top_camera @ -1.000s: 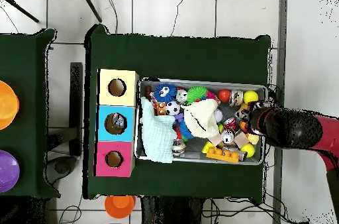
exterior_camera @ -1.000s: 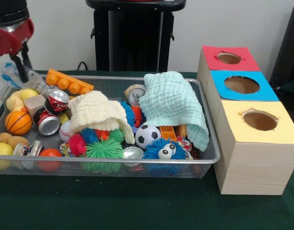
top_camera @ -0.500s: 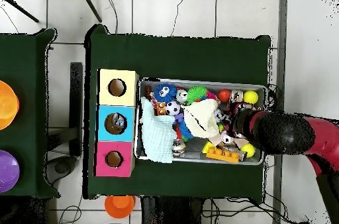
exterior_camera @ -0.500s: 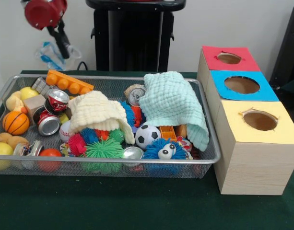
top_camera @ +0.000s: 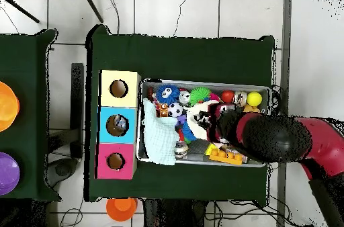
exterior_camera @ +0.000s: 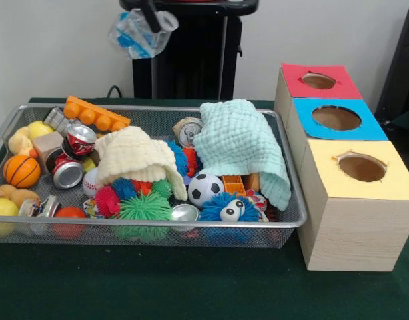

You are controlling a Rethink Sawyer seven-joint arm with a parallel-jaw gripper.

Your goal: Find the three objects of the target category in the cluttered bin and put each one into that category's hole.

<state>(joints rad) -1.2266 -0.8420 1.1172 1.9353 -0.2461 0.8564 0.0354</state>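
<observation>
My gripper (exterior_camera: pixel 150 15) shows only its dark fingertips at the top edge of the front view, shut on a crumpled clear plastic bottle with blue print (exterior_camera: pixel 139 32). The bottle hangs high above the back of the wire mesh bin (exterior_camera: pixel 157 228). Three wooden boxes stand right of the bin, with a red hole (exterior_camera: pixel 318 81), a blue hole (exterior_camera: pixel 336 118) and a yellow hole (exterior_camera: pixel 361 168). In the overhead view the red and black arm (top_camera: pixel 269 137) covers the bin's right half and hides the gripper.
The bin holds a cream cloth (exterior_camera: pixel 134 157), a mint cloth (exterior_camera: pixel 241 143), crushed cans (exterior_camera: pixel 79 139), an orange brick (exterior_camera: pixel 96 115), spiky balls (exterior_camera: pixel 144 208), a football (exterior_camera: pixel 205 189) and fruit (exterior_camera: pixel 3 208). The black pedestal (exterior_camera: pixel 187 50) stands behind.
The gripper has risen from the bin's left end with the plastic bottle and carried it up and to the right, towards the bin's middle.
</observation>
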